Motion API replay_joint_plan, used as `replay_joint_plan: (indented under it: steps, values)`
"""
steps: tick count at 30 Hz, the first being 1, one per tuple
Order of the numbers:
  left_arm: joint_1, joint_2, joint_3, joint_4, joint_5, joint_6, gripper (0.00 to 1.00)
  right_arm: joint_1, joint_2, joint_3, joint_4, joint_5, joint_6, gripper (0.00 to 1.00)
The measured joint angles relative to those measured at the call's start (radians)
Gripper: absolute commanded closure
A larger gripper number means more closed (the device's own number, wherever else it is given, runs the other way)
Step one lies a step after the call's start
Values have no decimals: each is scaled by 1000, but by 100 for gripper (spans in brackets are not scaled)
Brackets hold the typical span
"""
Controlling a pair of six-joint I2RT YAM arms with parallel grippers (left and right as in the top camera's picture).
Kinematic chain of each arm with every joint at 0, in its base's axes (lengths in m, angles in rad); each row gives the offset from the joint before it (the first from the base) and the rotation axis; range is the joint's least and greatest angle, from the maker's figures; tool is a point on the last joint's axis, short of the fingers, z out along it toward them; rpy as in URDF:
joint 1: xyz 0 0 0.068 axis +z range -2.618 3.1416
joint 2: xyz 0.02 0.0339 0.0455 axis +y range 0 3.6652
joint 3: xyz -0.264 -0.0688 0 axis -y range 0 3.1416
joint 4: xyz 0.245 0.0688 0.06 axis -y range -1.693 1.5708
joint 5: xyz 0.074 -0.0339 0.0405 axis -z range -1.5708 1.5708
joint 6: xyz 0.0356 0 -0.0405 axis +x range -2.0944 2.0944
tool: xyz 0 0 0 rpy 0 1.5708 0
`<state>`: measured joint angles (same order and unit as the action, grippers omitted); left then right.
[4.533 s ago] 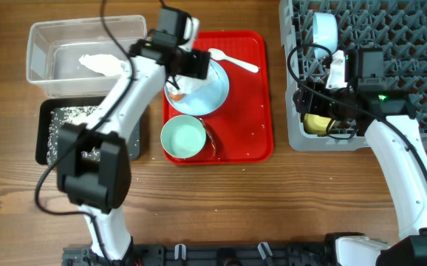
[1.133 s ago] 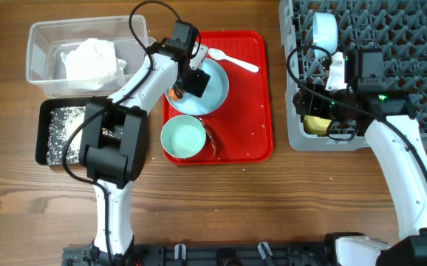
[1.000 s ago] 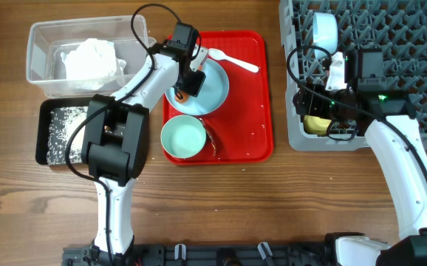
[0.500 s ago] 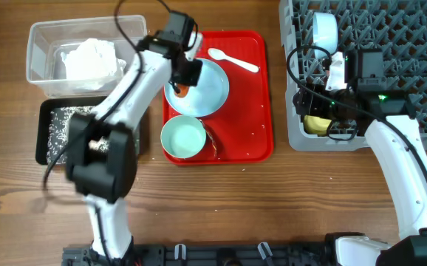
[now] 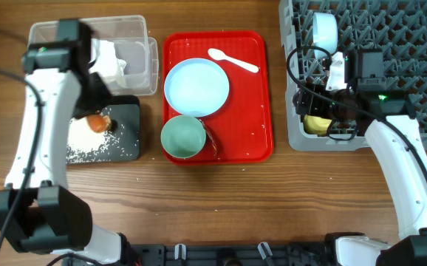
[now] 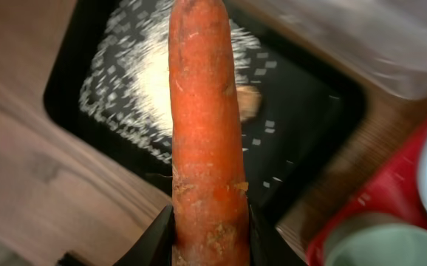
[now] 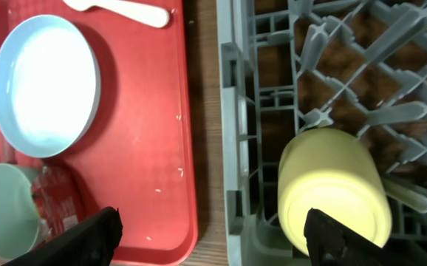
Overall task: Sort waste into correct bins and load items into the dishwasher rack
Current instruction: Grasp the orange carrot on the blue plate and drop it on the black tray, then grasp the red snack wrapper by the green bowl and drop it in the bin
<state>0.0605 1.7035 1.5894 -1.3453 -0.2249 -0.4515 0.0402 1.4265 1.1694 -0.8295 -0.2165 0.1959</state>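
- Over the black tray (image 5: 125,148), toward the table's left edge, your left gripper (image 6: 207,240) has its fingers pinched on the thick end of the orange carrot piece (image 6: 202,118).
- The carrot's long axis runs straight out from the fingers, in line with them. Its rounded free end points away from the gripper.
- From above you see the carrot only as a short orange stub, hanging just right of the tray's middle.
- Below it, the white rice grains (image 6: 143,81) lie in a loose pile on the tray floor, with the small brown food lump (image 6: 249,100) just beside them.
- The clear tub (image 5: 136,33) sits just behind the tray, with the crumpled white paper napkins (image 5: 111,60) inside.
- On the red tray (image 5: 250,111), the pale blue plate (image 5: 196,86) is in the back half, the white spoon (image 5: 233,60) is near the back right corner, and the mint-green bowl (image 5: 183,137) is at the front left.
- Your right gripper (image 7: 215,236) hangs with its fingers spread wide and empty over the front left corner of the dishwasher rack (image 5: 391,44).
- In that corner the yellow cup (image 7: 335,188) lies on its side. The pale blue bowl (image 5: 324,29) stands on edge further back.
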Motion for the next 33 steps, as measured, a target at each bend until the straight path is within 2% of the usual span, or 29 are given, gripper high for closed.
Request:
replay_joint_plan:
  steps: [5,6,7,10,11,12,14,18,20,23,25,27,29,30,33]
  values:
    - [150,5,-284,203,-9,-71,76,0,0,0,-2,12,0,17]
    - [167,0,-356,302,0,-80,75,0,0,0,-2,13,0,18]
    - [180,1,-428,389,10,-94,71,0,0,0,-1,15,0,17]
    - [189,4,-583,580,30,-125,39,0,0,0,-5,16,0,17]
    - [189,3,-611,616,35,-135,34,0,0,0,-8,16,0,17]
    - [189,3,-616,629,38,-139,30,0,0,0,-11,16,0,17]
    - [189,2,-608,614,40,-131,28,0,0,0,-18,16,0,17]
    - [172,-56,-427,481,50,-56,24,0,0,0,-23,16,0,17]
    - [98,-126,-310,476,85,47,21,0,0,0,-23,16,0,17]
    - [-99,-187,-248,500,181,166,20,0,0,0,-23,16,0,17]
    - [-293,-152,-249,500,239,206,22,0,0,0,-23,16,0,17]
    - [-427,-113,-249,508,254,205,23,0,0,0,-23,16,0,17]
    - [-652,-12,-250,529,271,169,27,0,0,0,-23,16,0,17]
    - [-710,28,-251,552,269,120,27,0,0,0,-23,16,0,17]
    - [-867,128,-253,541,142,-108,27,0,0,0,-31,16,0,17]
